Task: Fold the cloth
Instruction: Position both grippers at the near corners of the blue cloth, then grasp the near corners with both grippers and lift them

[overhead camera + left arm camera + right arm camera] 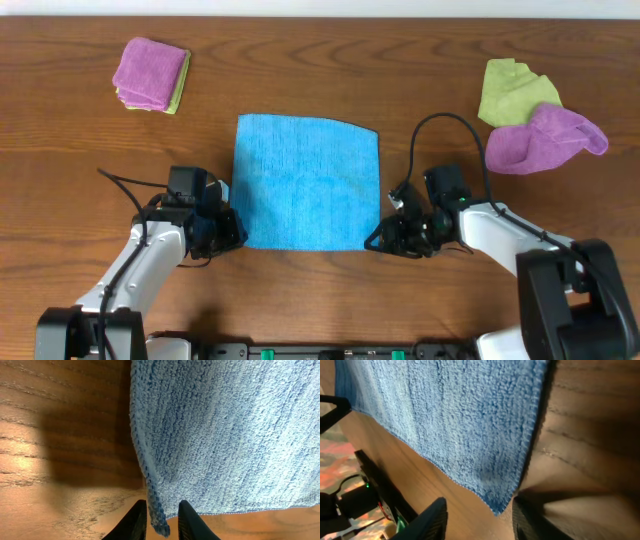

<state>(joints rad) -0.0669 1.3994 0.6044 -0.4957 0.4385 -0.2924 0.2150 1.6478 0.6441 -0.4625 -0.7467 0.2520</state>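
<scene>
Two claws sit at the near corners of the cloth, so the very first step is in hand: grabbing hold before any fold is made. The cloth lies flat and open in the middle of the table, with no fold in it yet. It is bright sky blue, almost square, soft and fuzzy, with a neat stitched edge all round, and its far edge bends a little. The left claw has its two fingers close together with the near-left corner between them, and it looks like it is closing on that corner, which curls up a bit off the wood. The right claw is partly open, one finger on each side of the near-right corner, not squeezing it. I think the right claw has to pinch its corner next. Then both can lift together and carry the near edge over to the far edge, keeping level so the corners meet. Well away from the cloth are a tidy purple pile at the far left and a loose green and purple heap at the far right.
</scene>
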